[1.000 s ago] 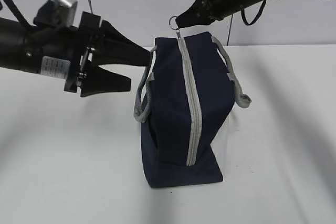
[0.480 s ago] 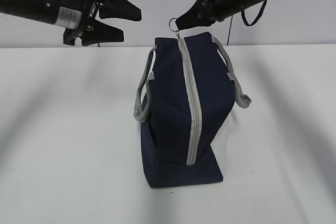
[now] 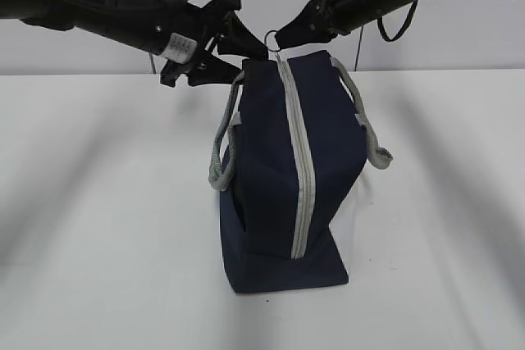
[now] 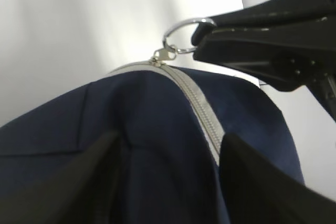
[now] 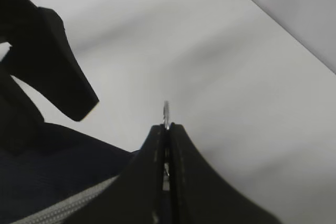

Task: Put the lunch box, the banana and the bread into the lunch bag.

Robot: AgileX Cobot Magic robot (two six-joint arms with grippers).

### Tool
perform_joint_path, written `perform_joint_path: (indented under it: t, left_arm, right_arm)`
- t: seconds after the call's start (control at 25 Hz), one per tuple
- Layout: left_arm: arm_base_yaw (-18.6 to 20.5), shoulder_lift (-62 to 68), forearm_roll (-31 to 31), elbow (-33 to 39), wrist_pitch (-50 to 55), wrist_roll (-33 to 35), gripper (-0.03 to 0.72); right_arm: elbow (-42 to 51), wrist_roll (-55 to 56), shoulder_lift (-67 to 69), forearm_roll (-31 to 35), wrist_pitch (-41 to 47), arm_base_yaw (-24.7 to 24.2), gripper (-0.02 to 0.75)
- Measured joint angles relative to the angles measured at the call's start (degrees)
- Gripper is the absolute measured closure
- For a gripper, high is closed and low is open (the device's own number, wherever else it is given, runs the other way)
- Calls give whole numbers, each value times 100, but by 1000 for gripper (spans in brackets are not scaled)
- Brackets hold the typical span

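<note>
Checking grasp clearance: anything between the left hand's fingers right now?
Yes: the lunch bag's navy top edge beside the zipper sits between the left hand's open fingers, per the left wrist view.

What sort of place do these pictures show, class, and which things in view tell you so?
Probably a robotics lab or test bench: a bare white table against plain pale walls, two black robot arms, and a single navy lunch bag staged as a prop, its zipper ring pinched by the right end effector.

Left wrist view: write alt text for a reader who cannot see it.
The right tool, shut, pinches the metal pull ring of the grey zipper at the top of the navy lunch bag. The left tool's two dark fingers straddle the bag's top edge, apart, in the blurred foreground against a white table.
</note>
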Motion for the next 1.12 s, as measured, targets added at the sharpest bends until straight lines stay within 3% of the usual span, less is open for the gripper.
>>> perform_joint_path:
  t: [0.12, 0.2, 0.28, 0.36, 0.84, 1.12]
  left_arm:
    - [-127, 97, 43, -79, 12, -22, 315]
    - [-187, 96, 156, -79, -26, -27, 424]
    - [-211, 96, 192, -97, -53, -10, 585]
    - [-212, 96, 197, -96, -59, 12, 666]
    - [-264, -123, -120, -96, 177, 540, 681]
    - [-283, -171, -112, -96, 177, 570, 682]
  right_arm:
    - [0, 0, 0, -34, 14, 0, 754]
    - [0, 0, 0, -34, 14, 0, 754]
    - [0, 0, 0, -34, 18, 0, 754]
    - [0, 0, 0, -34, 28, 0, 754]
    - [-11, 528, 242, -557, -530, 0, 754]
    - [-57, 1213, 242, -1582, -299, 18, 754]
